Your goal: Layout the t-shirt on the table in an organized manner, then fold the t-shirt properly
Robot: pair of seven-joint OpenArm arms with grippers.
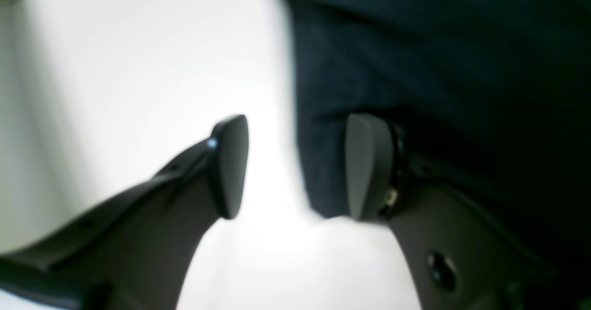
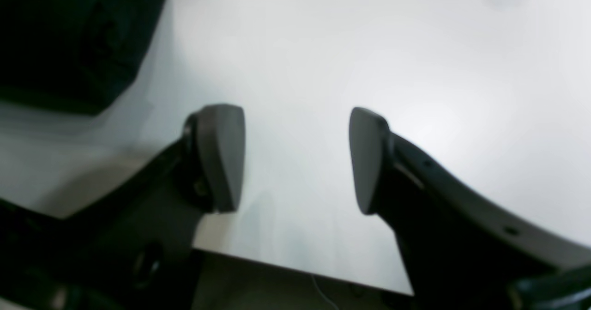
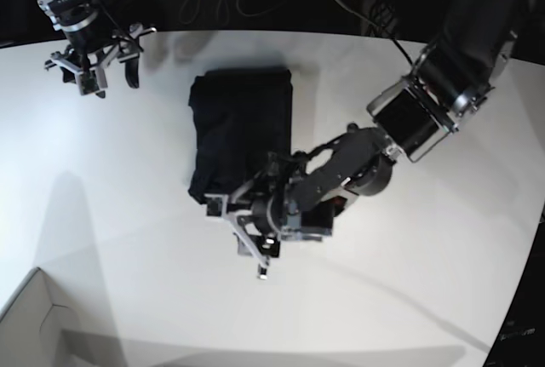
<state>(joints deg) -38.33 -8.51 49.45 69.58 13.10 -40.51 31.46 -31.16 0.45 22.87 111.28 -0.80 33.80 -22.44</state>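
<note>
The t-shirt is already folded into a compact black rectangle sitting on the white counter, a bit left of center and toward the far edge in the base view. Its long axis runs front to back, from the far edge toward the near side, and the near end looks slightly wider and lumpier than the far one. Can't tell which end is the collar since it's all plain black.

The left end effector is raised over the near end of the shirt. Its jaws are spread apart with nothing between them, just bright counter and a strip of the black cloth's edge showing in the gap. One finger hovers over the cloth just inside its edge in the wrist view, which is pretty blurry.

The right end effector hangs well away from the shirt, over by the far corner of the counter in the base view. Its jaws are spread wide too, nothing held, only bare counter below.

A pale cardboard box peeks in at the near corner.
</note>
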